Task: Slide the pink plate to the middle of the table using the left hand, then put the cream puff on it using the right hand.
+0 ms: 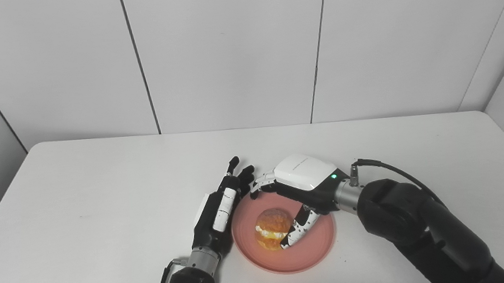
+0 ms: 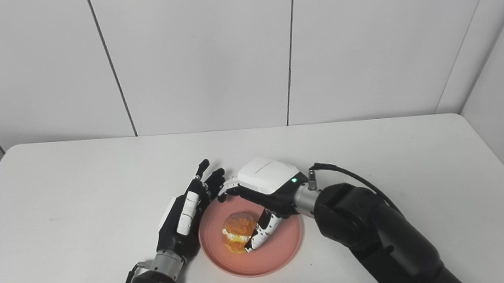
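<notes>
While the round golden cream puff [image 1: 272,235] with its white filling sits on the round pink plate [image 1: 311,253], both hands are close by. The plate lies flat on the big white table [image 1: 83,213], near the front edge and about in the middle from side to side. The puff rests a little left of the plate's centre.

The right hand [image 1: 296,188], white on top and black underneath, reaches in from the right and hangs over the back part of the plate. Its thumb [image 1: 300,231] points down and touches the right side of the puff. Its other fingers [image 1: 263,184] stretch out past the back rim of the plate, above the puff, and do not seem to press on it. So this hand is spread apart around the puff, with only the thumb against it. A small green light shines on the back of the hand near the wrist. A black cable loops out of the wrist and runs along the thick black arm [image 1: 427,231].

The left hand [image 1: 221,209], black with a white strip, stands on its edge just beside the left rim of the plate. Its fingers are straight, close together and pointing away toward the wall [image 1: 225,51], holding nothing. You cannot tell if it really touches the rim. The grey-white wall panels stand behind the table.
</notes>
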You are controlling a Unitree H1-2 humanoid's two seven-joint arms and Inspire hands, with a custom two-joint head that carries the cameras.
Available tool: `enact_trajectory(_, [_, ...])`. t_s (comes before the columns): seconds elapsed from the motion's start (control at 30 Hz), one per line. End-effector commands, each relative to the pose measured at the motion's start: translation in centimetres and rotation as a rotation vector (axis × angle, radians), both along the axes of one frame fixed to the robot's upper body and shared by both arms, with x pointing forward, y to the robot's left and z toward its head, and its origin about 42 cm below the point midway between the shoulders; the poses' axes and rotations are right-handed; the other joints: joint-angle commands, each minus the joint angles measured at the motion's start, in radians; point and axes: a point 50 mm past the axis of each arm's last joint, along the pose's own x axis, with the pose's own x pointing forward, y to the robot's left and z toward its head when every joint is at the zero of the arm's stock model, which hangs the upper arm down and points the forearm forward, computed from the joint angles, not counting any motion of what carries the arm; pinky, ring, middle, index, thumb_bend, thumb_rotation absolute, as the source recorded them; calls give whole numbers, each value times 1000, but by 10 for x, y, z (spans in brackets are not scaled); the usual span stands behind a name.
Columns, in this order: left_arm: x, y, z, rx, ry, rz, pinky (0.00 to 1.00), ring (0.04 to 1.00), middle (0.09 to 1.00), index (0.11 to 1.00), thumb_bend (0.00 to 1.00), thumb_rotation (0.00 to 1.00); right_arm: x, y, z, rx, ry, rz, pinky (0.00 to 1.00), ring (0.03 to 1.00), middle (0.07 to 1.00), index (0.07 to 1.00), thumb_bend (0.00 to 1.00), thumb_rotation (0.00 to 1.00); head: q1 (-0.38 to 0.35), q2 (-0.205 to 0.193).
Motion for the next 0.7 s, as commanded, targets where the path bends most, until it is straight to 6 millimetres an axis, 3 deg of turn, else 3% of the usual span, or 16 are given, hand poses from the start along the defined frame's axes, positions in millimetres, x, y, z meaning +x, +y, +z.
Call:
enact_trajectory(0.0, [-9,-1,-16,-2,50,0,999,926,898,986,962,856,-1,-6,28,170,-16,-34,664,794,797,739,1000,377,2,-1])
enact_trajectory(0.13, [-8,-1,-16,4,44,2,967,945,917,988,951,866,-8,-17,37,326,-21,-70,632,737,758,724,1000,421,-2,-4])
enact_trajectory(0.17, [-8,-1,-16,7,38,5,953,955,914,987,951,868,-9,-21,37,376,-30,-88,619,722,749,724,977,516,-2,-5])
enact_trajectory(0.23, [-8,-1,-16,14,30,13,947,957,912,987,952,868,-12,-27,33,445,-46,-115,612,715,746,724,961,568,-1,-3])
enact_trajectory(0.27, [-9,-1,-16,19,28,17,933,948,911,983,951,871,-13,-30,31,469,-55,-125,598,708,749,731,915,678,-1,-3])
enact_trajectory(0.3, [-9,-1,-15,20,28,24,927,945,910,982,951,872,-15,-32,27,518,-51,-147,594,706,750,733,900,715,0,-2])
enact_trajectory(0.37, [-9,-1,-15,19,26,31,915,952,937,984,944,874,-17,-35,21,592,-40,-178,612,727,768,743,856,824,0,-1])
enact_trajectory(0.43, [-9,0,-15,14,27,42,929,969,958,981,958,867,-19,-40,10,721,-15,-215,697,784,802,775,839,926,-2,-1])
enact_trajectory(0.67, [-10,1,-15,13,18,80,998,1000,996,994,928,875,-21,-47,-35,1173,134,-361,716,805,828,810,857,987,-6,1])
